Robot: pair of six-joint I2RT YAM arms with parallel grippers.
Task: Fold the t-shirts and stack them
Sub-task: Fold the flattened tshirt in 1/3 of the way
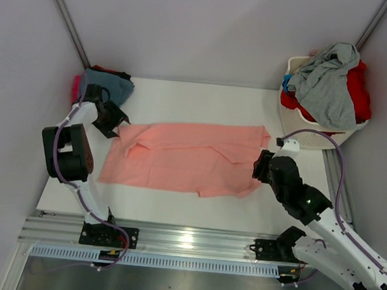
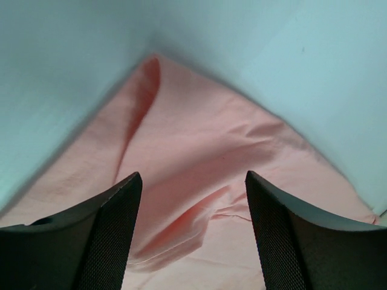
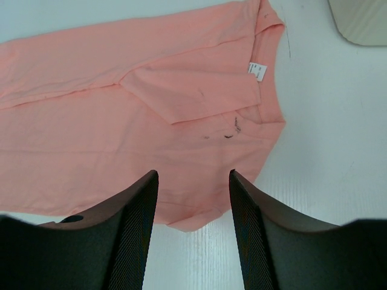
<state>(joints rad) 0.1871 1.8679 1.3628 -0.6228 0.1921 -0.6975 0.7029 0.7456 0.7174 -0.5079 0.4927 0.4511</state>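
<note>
A salmon-pink t-shirt [image 1: 179,160] lies spread lengthwise on the white table [image 1: 203,102], its far edge folded over toward the middle. Its white label [image 3: 258,71] shows near the neck at the right end. My left gripper [image 1: 118,125] is at the shirt's left end and stands open. In the left wrist view the shirt [image 2: 199,139] fills the space under my left gripper [image 2: 192,175], with a raised crease between the fingers. My right gripper [image 1: 259,168] hovers open at the right end. In the right wrist view the shirt's [image 3: 121,121] near corner lies under my right gripper [image 3: 193,172].
A white laundry basket [image 1: 295,115] at the back right holds a grey shirt [image 1: 331,81] and a red one [image 1: 360,90]. At the back left lies a small pile with a blue-grey shirt [image 1: 108,84] on top and magenta cloth [image 1: 76,87] beneath. Walls close in behind and on both sides.
</note>
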